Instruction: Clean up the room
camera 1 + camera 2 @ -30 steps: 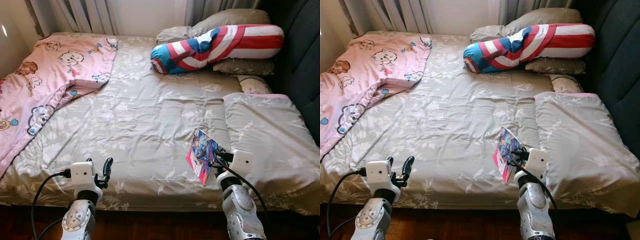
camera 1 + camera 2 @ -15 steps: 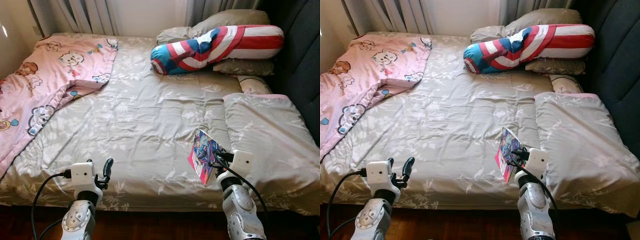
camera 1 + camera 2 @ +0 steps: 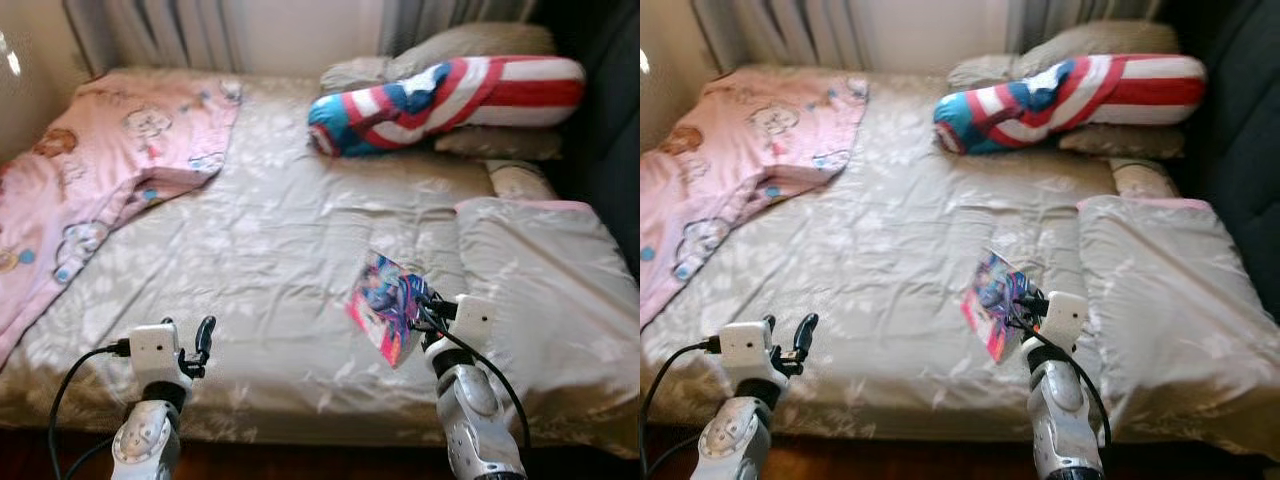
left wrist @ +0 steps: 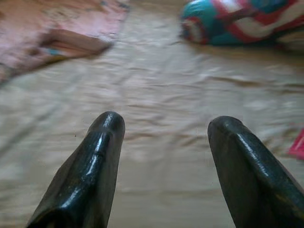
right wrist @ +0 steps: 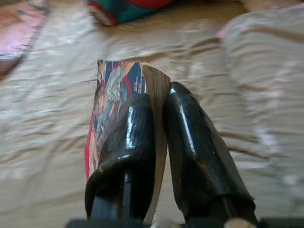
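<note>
Right pincer [image 5: 159,142] clamped on comic book [image 3: 385,303], held upright over bed [image 3: 280,240] nr the folded blanket [image 3: 545,270]. Left pincer [image 4: 166,166] fingers apart, empty, over bed's front edge.

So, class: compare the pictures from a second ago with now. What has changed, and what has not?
The camera has shifted and blurred, so the robot is moving. The right gripper still clamps the comic book, carried slightly leftward relative to its wrist. The left gripper stays open and empty. The bedding is unchanged.
</note>
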You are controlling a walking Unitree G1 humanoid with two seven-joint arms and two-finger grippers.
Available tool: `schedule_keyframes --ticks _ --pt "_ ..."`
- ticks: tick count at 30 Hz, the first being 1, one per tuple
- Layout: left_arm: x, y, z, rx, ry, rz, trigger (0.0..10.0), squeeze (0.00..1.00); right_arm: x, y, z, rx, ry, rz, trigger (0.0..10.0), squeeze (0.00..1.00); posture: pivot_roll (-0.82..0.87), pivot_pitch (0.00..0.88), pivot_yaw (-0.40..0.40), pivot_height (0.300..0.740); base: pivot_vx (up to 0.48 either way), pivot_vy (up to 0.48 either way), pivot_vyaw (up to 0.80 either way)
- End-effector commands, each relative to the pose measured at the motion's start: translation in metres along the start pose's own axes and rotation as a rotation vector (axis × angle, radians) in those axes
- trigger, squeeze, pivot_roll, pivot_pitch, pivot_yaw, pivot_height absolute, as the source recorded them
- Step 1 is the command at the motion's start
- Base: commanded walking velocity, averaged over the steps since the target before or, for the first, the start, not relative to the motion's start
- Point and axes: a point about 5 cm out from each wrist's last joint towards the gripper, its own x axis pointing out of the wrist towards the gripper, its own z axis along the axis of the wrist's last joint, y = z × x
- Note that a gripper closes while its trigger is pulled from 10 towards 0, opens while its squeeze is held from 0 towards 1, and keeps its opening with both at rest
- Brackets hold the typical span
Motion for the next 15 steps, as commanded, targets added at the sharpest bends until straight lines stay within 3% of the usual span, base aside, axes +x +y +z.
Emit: schedule_keyframes --ticks 1,5,15 --pt "-0.0028 0.0113 0.0004 0.013 0.008 0.028 10.0 0.0 0.0035 0.0061 0.0081 0.011 -0.042 0.011 10.0 0.0 0.14 0.131 -0.071 0.74 0.262 0.0 0.0" --pt "-0.0025 0.0119 0.0006 0.015 0.007 0.029 10.0 0.0 0.0034 0.0066 0.0071 0.011 -0.038 0.014 10.0 0.0 0.14 0.133 -0.071 0.74 0.26 0.0 0.0" --pt "-0.0028 0.0129 0.0028 0.016 -0.002 0.03 10.0 0.0 0.0031 0.0091 0.0061 0.022 -0.036 0.03 10.0 0.0 0.14 0.134 -0.067 0.74 0.0 0.0 0.0"
